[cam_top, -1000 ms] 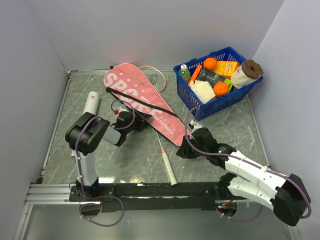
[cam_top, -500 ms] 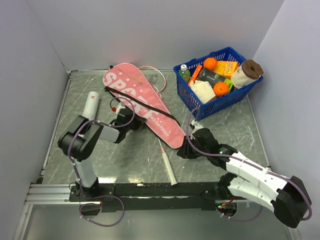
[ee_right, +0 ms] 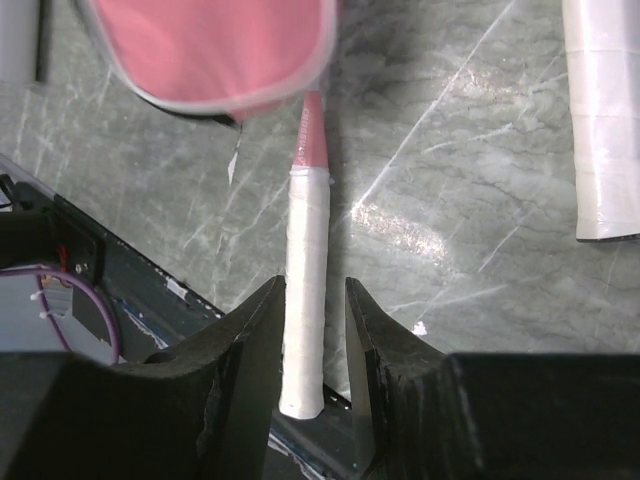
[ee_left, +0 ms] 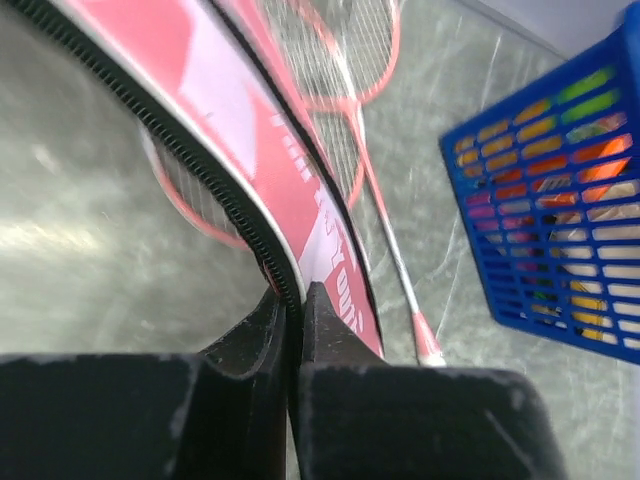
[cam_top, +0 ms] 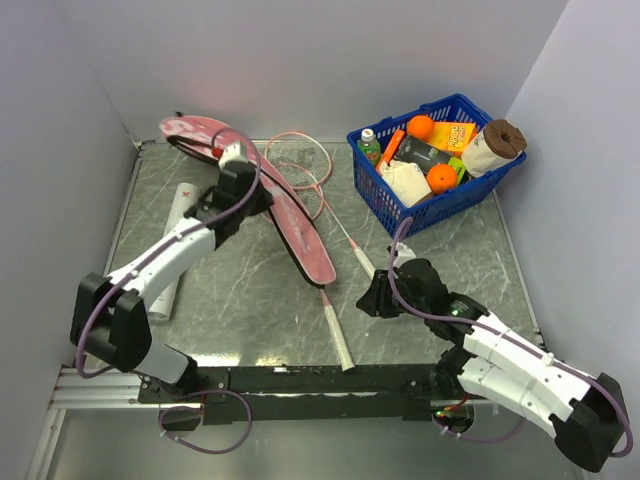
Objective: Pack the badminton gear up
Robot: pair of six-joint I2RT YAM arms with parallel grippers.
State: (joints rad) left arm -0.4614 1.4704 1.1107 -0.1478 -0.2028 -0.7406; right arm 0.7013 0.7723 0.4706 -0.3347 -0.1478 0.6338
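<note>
My left gripper (cam_top: 228,160) (ee_left: 297,290) is shut on the zip edge of the pink bag (cam_top: 300,230) (ee_left: 240,110), which it holds raised and tipped on its side at the back left. Beside the bag lie two pink rackets (cam_top: 300,160) (ee_left: 330,60). One white handle (cam_top: 338,340) (ee_right: 305,290) points at the near edge; the other handle (cam_top: 362,262) (ee_right: 605,120) lies further right. My right gripper (cam_top: 372,300) (ee_right: 315,285) is open, its fingers on either side of the nearer handle without touching it. The white tube (cam_top: 178,205) lies far left, partly behind my left arm.
A blue basket (cam_top: 440,215) (ee_left: 560,230) of groceries stands at the back right. Grey walls close the table in at the left, back and right. A black rail (cam_top: 300,380) runs along the near edge just past the nearer handle's end.
My left gripper has shut on the bag's edge and lifted it up and back to the left, tipping the bag and uncovering the racket heads. My right arm has barely moved.
</note>
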